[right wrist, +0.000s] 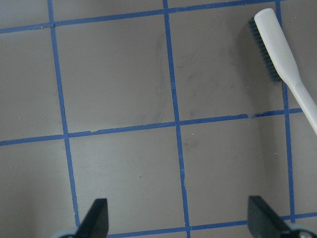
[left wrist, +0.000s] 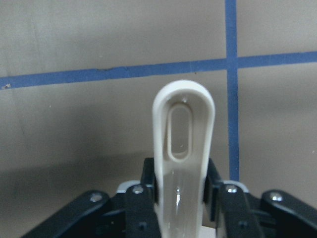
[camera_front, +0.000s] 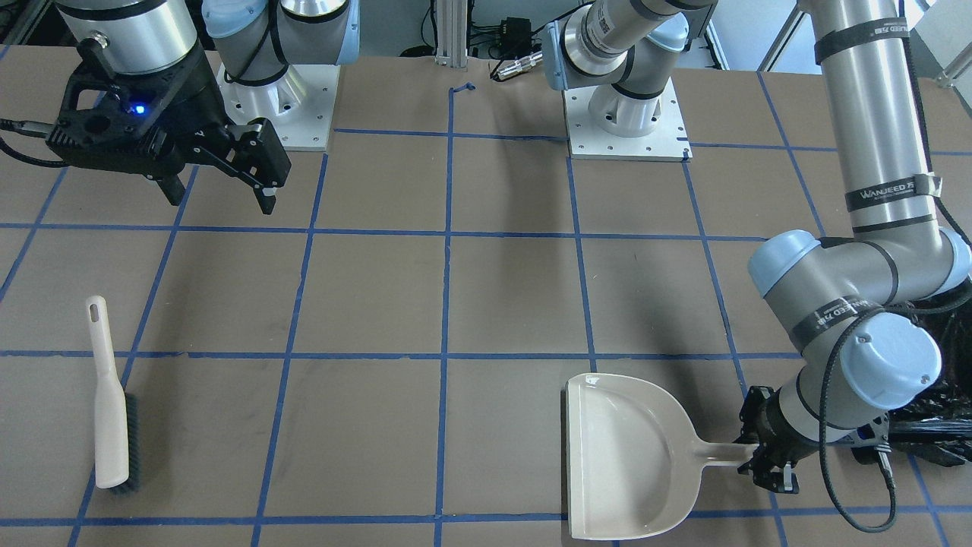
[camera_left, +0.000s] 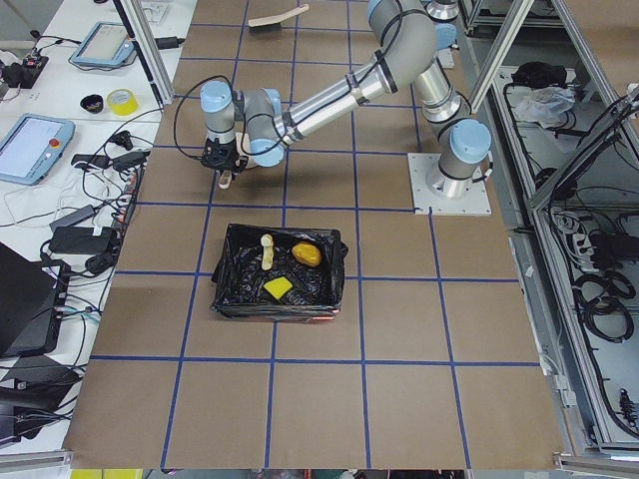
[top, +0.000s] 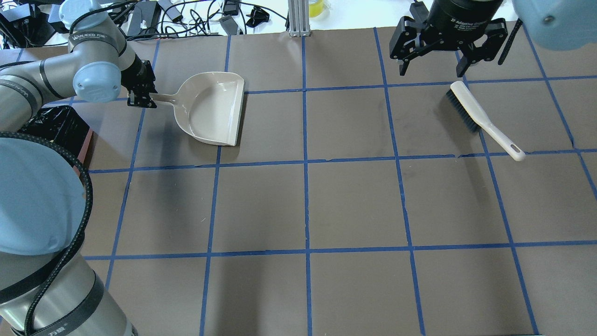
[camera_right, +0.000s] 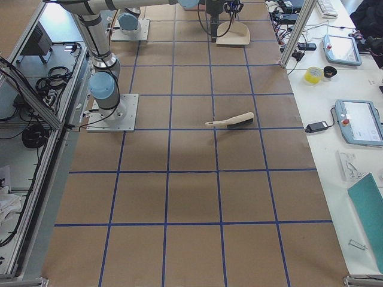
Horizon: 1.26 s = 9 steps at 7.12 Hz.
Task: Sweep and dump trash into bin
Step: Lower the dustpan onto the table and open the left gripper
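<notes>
Trash [camera_left: 306,254] all in bin [camera_left: 228,299]; left gripper [camera_front: 748,456] clamped on dustpan [camera_front: 630,456] handle, pan held just above table [camera_front: 501,304], so just open and back straight off without dragging; right gripper [top: 431,70] hangs jaws apart, clear of brush [top: 471,109].

The overhead camera looks down from behind the robot [camera_front: 623,106]; the front one faces it, both sharing the dustpan [top: 212,109]. Two end cameras look along the surface [camera_right: 191,191] from afar, one past the bin [camera_left: 226,287]. The left wrist camera is close on the dustpan's handle; the right one looks down, well apart.
</notes>
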Each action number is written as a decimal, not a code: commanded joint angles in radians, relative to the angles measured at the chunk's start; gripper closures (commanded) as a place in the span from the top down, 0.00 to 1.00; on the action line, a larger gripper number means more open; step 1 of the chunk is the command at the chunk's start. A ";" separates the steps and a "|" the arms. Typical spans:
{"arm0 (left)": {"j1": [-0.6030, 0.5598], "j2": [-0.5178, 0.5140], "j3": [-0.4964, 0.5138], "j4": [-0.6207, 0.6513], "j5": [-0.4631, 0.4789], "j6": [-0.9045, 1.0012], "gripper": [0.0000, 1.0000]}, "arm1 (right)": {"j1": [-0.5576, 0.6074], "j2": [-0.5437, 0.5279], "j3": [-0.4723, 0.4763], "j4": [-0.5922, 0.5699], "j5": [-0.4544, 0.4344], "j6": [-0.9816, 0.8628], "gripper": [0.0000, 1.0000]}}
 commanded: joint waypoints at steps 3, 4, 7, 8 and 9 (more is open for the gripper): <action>-0.030 0.023 -0.002 -0.013 0.003 -0.014 0.46 | 0.000 0.000 0.000 0.002 0.002 0.002 1.00; -0.031 0.031 -0.002 -0.013 0.003 -0.014 0.57 | 0.000 0.000 -0.001 0.002 0.002 0.002 1.00; -0.043 0.114 0.001 -0.029 0.003 0.021 0.60 | 0.001 -0.002 -0.001 0.002 0.002 0.002 1.00; -0.045 0.194 0.010 -0.106 -0.001 0.157 0.60 | 0.001 0.000 -0.001 0.002 0.002 0.002 1.00; -0.045 0.275 0.012 -0.209 0.003 0.447 0.63 | 0.001 -0.002 -0.001 0.006 0.002 0.002 1.00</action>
